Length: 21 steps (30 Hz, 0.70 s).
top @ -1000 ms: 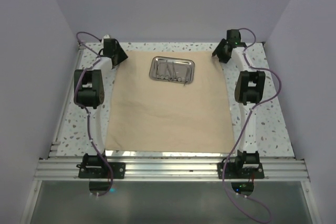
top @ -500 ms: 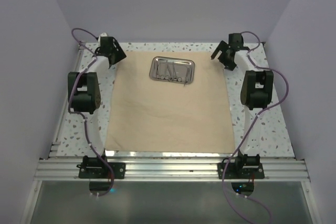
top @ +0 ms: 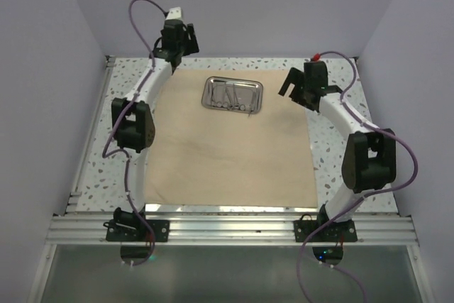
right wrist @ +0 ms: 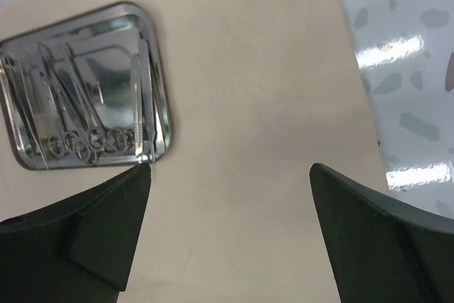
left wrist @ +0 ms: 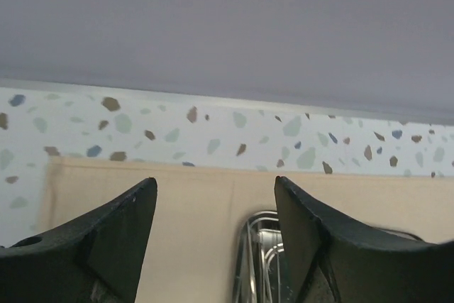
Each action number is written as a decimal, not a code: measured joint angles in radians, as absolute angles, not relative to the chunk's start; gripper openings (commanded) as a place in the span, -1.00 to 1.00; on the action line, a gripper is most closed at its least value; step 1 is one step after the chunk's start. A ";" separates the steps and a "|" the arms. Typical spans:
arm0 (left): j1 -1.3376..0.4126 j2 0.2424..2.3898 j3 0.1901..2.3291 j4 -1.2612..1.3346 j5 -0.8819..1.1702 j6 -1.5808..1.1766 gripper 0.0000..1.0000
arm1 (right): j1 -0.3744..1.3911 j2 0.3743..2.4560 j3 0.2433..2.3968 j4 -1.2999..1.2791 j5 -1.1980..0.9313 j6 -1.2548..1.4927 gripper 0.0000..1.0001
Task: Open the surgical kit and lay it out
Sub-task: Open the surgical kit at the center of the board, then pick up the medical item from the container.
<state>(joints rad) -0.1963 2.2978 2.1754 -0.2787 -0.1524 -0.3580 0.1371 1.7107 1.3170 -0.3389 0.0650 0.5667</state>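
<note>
Left gripper [left wrist: 213,196] is hovering spread, gripping nothing, beyond and left of the steel tray [top: 260,96]. Right gripper [right wrist: 230,168] is gaping wide, empty, right of the tray. Cloth wrap [top: 234,154] is lying flat under the tray, which is holding the instruments [right wrist: 78,115].

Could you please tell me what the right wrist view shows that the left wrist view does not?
Only the right wrist view shows the whole tray with the instruments lined up inside. Only the left wrist view shows the back wall. Both show the cloth, the speckled table and at least part of the tray.
</note>
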 measured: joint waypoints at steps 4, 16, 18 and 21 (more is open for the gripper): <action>-0.284 2.364 2.178 -0.312 -0.157 -0.354 0.38 | 0.187 1.703 1.237 -0.337 0.073 0.564 0.97; -0.314 2.380 2.006 -0.327 -0.212 -0.358 -0.12 | 0.286 1.466 0.945 -0.351 0.091 0.567 0.91; -0.331 2.366 1.943 -0.321 -0.224 -0.358 -0.13 | 0.295 1.421 0.906 -0.368 0.085 0.566 0.91; -0.365 2.357 1.864 -0.314 -0.243 -0.358 -0.12 | 0.296 1.339 0.875 -0.405 0.078 0.561 0.91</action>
<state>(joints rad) -0.3653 2.3573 1.8641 -0.3138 -0.2428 -0.3584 0.2958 1.3388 0.8745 -0.4049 0.0780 0.5613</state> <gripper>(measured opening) 0.439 0.960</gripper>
